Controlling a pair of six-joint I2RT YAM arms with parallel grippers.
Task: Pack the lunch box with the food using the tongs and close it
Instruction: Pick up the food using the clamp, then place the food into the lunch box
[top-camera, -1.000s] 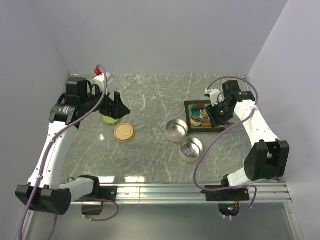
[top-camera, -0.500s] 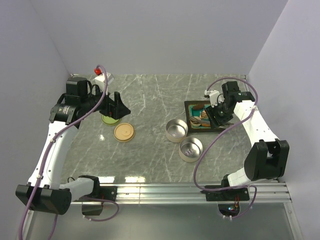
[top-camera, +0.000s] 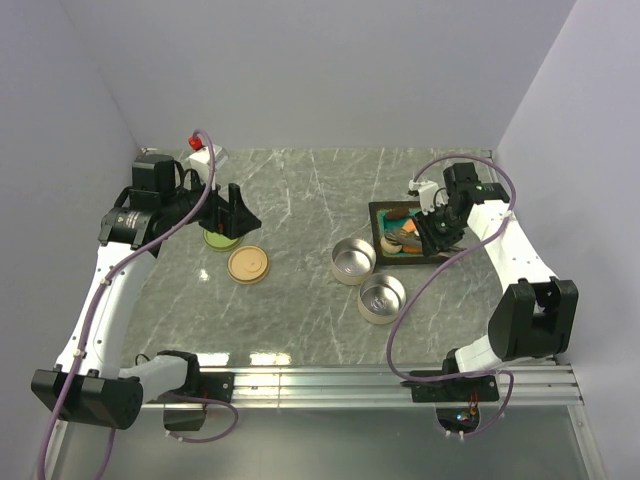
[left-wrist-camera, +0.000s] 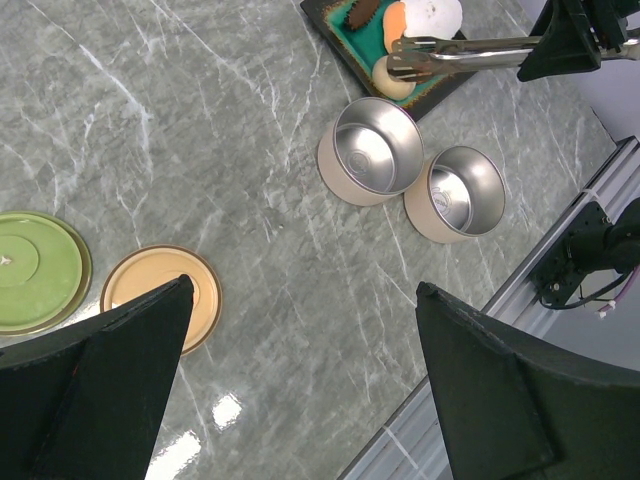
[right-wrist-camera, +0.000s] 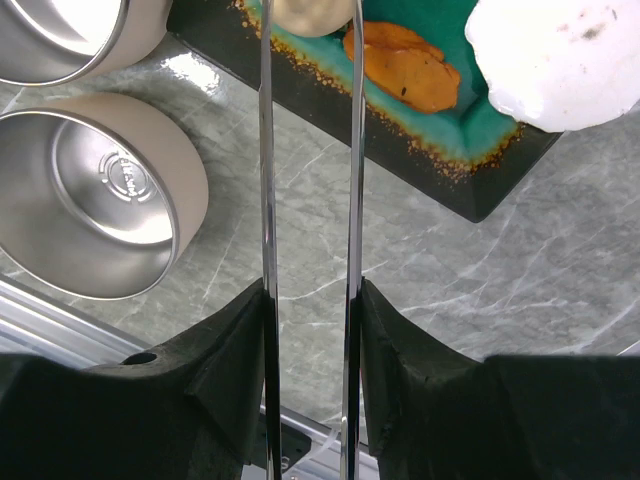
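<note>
The table (top-camera: 300, 200) is bare through its middle. The teal tray (right-wrist-camera: 440, 170) sits at 3 o'clock, close to the right wall, with two open tins (top-camera: 353, 261) at its 7 o'clock. My right fingers (right-wrist-camera: 230, 340) clamp the tongs (right-wrist-camera: 265, 200). The left wrist and top external views show their tips at a pale food oval (left-wrist-camera: 392, 78) on the tray's edge. My left fingers (left-wrist-camera: 120, 380) stand wide above the lids (top-camera: 248, 264) at 9 o'clock.

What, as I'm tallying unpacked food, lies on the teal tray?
A brown piece, two orange pieces, a white piece, and a beige piece between the tongs' tips; tongs hide part of it.
</note>
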